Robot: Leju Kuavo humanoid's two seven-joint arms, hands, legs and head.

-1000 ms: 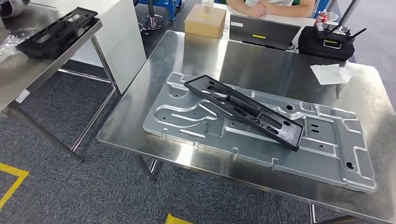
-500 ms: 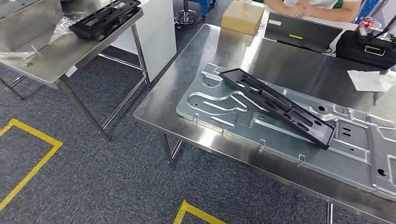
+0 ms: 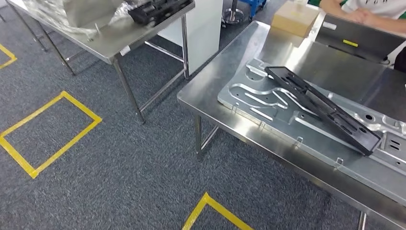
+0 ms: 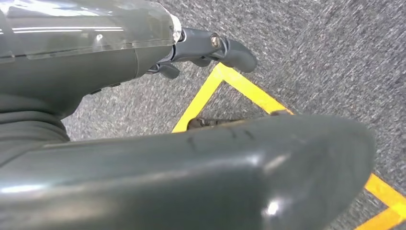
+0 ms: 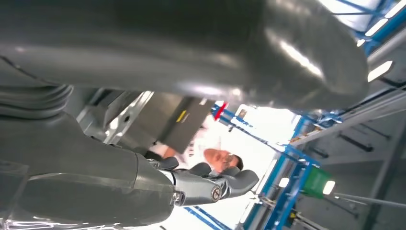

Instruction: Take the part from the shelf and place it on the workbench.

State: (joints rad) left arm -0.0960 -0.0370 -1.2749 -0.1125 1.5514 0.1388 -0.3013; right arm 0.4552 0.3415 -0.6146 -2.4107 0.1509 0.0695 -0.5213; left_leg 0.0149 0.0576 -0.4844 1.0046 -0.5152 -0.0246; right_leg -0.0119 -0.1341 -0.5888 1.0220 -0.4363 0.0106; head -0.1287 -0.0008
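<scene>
A black part [image 3: 324, 109] is lying tilted across a stamped metal panel [image 3: 268, 103] on the near steel counter [image 3: 210, 91], while another black part [image 3: 158, 9] is sitting on the shelf-like second counter [image 3: 107, 40] across the carpeted aisle with its yellow floor tape [image 3: 52, 127]. One placement looks done, and the robot appears to be heading back for the next part. The left hand [image 4: 201, 48] is hanging over the floor holding nothing, its fingers partly curled. The right hand [image 5: 206, 184] is likewise carrying nothing, its fingers loosely bent. A seated person [image 3: 368, 9] is waiting behind the near counter. The next move is likely calling for a walk to the far counter and a reach for the part there. Since the earlier frames the camera has been swinging left, sliding both counters toward the right.
</scene>
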